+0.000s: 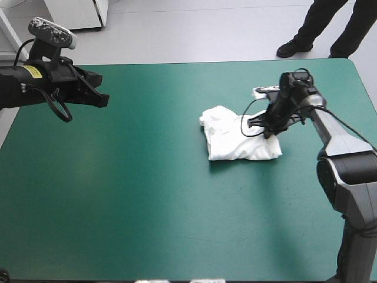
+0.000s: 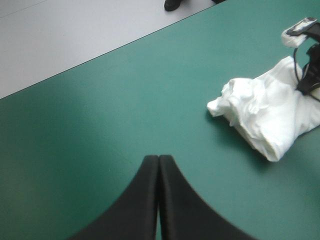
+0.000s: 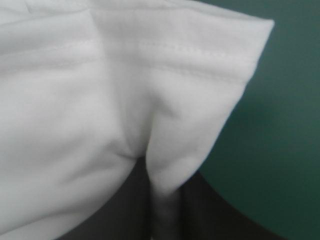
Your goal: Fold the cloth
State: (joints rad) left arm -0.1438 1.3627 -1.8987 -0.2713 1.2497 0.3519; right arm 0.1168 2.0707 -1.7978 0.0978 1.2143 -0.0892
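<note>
T-shirt [image 1: 238, 141] lies bundled on the counter [image 1: 118, 194]. Your right claw [image 1: 270, 131] pinches a fold; left claw [image 2: 159, 162] closed, empty, well apart.

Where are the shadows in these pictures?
High view: a dark strip edges the T-shirt on its near side. Left wrist view: shadow under the T-shirt's side toward the left end effector. Right wrist view: the table darkens beside the pinched fold.

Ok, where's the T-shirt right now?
High view: the T-shirt lies bundled right of the table's centre, its right edge pinched in the right tool.
</note>
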